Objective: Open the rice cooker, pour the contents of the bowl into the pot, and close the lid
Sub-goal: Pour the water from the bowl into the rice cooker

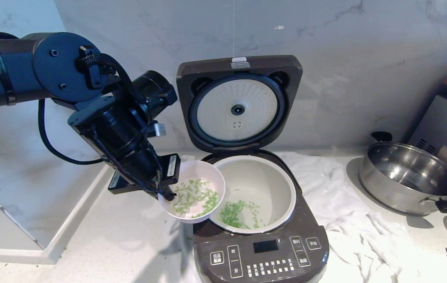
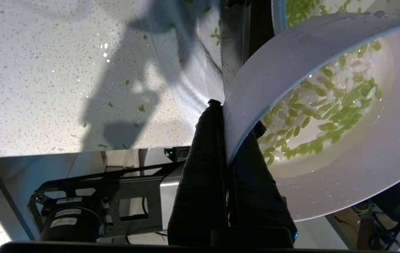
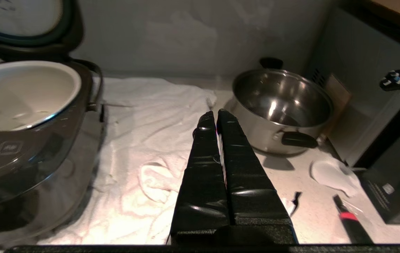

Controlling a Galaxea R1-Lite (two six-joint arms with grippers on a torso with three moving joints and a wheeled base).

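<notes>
1. While the lid (image 1: 239,103) stands upright and open behind the pot (image 1: 260,184), the left hand (image 1: 166,192) pinches the rim of the bowl (image 1: 192,173), one finger inside the wall and one outside, as the left wrist view shows.
2. Bowl is tilted, its far edge from the hand overlapping the pot's rim; whether the two rims touch cannot be told from the head view.
3. Contents (image 1: 195,196): green bits cling to the bowl's whitish inside, just beyond the fingertips. A second patch lies on the pot floor, farther out from the hand.
4. A few stray green bits lie on the table (image 2: 45,70), below and beside the hand.
5. Rice cooker (image 1: 262,251) sits just beside the left hand, control panel facing the robot.
6. Right hand (image 3: 216,117): fingers pressed together, holding nothing, hovering over the white cloth (image 3: 150,140) spread on the table.
7. Steel pan (image 3: 280,105) stands ahead of the right hand's tips; the cooker is off to the hand's other side, well apart from the pan.
</notes>
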